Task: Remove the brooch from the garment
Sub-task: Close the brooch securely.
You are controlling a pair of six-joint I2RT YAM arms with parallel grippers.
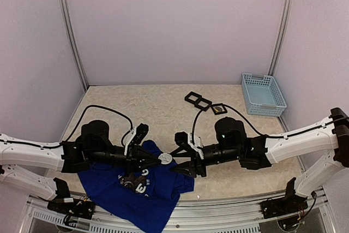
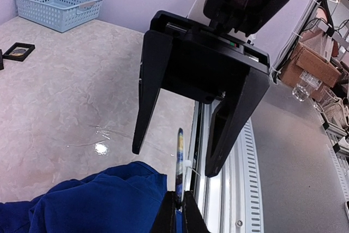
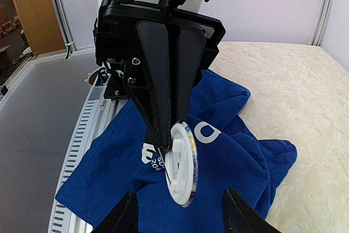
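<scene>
top view had the left tool (image 1: 155,159) clamped on the brooch (image 1: 165,158) above the blue garment (image 1: 131,195) at the bench (image 1: 136,107) near edge, left wrist showed the right tool (image 2: 175,162) open either side of it, right wrist suggested closing the right tool on it was next

We're in a robotics lab test cell: pale wall panels (image 1: 174,25) framed by aluminium posts (image 1: 70,31), a marbled tabletop (image 1: 136,107), slotted cable duct (image 2: 252,167) along its edge, cardboard boxes (image 2: 315,61) and loose wiring (image 2: 331,1) beyond.
</scene>
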